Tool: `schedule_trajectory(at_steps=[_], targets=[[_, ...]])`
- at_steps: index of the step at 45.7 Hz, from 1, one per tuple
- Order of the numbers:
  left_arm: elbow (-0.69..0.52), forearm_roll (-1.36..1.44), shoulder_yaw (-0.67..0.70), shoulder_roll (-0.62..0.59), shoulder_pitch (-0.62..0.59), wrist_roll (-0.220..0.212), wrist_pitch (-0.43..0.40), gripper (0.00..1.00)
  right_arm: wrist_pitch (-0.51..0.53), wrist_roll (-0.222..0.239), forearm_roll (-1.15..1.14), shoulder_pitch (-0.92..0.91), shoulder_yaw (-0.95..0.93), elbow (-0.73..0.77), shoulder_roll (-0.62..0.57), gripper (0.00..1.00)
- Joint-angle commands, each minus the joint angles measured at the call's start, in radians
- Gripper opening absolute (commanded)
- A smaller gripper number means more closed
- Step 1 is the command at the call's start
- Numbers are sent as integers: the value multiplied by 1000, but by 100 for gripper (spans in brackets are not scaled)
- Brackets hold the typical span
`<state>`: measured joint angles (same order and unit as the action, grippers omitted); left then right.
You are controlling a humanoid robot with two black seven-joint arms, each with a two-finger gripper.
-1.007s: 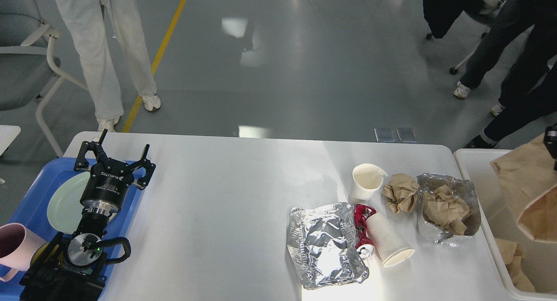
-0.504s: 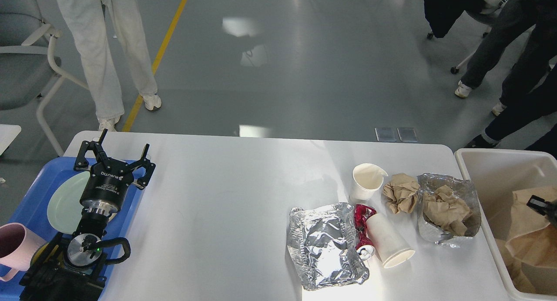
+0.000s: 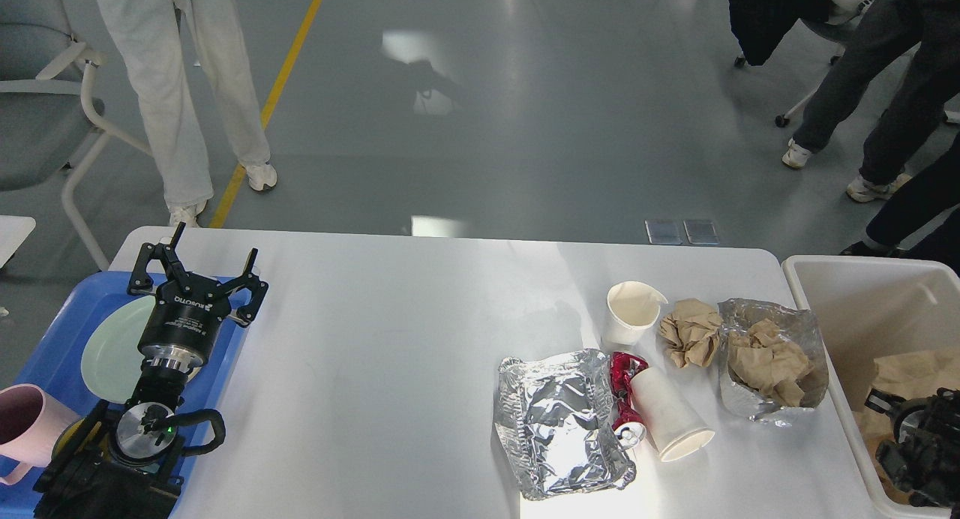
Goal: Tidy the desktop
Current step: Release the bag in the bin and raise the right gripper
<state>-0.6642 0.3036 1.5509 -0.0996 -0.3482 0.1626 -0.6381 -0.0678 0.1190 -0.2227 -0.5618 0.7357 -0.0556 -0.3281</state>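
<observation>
The left arm (image 3: pixel 161 384) is black, its cylindrical wrist ringed with a silver band and printed with pale lettering. A black cable loops at its 4 o'clock side beside a small green light. The left gripper (image 3: pixel 196 268) has black linkage fingers. The right arm (image 3: pixel 919 448) shows only dark, bulky parts.

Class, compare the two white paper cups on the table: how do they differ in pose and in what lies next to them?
The upright cup stands on its base, mouth up; the tipped cup lies on its side, mouth toward the table's near edge. The upright cup's rim is bent out of round; the tipped cup's rim looks round. The upright cup stands beside a crumpled brown paper ball; the tipped cup rests against a crushed red can. Both are plain white and look empty.
</observation>
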Motion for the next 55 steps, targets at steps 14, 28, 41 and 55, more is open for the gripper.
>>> schedule_trajectory(at_steps=[14, 28, 41, 55], targets=[[0, 0, 0, 0, 0, 0, 0, 97, -35, 2, 3, 5, -13, -21, -9, 100], [0, 0, 0, 0, 0, 0, 0, 97, -30, 5, 2, -18, -13, -55, -43, 100], [-2, 0, 0, 0, 0, 0, 0, 97, -20, 10, -17, -93, 5, -128, -89, 100], [0, 0, 0, 3, 0, 0, 0, 97, 170, 60, -158, -588, 281, -682, -269, 100]])
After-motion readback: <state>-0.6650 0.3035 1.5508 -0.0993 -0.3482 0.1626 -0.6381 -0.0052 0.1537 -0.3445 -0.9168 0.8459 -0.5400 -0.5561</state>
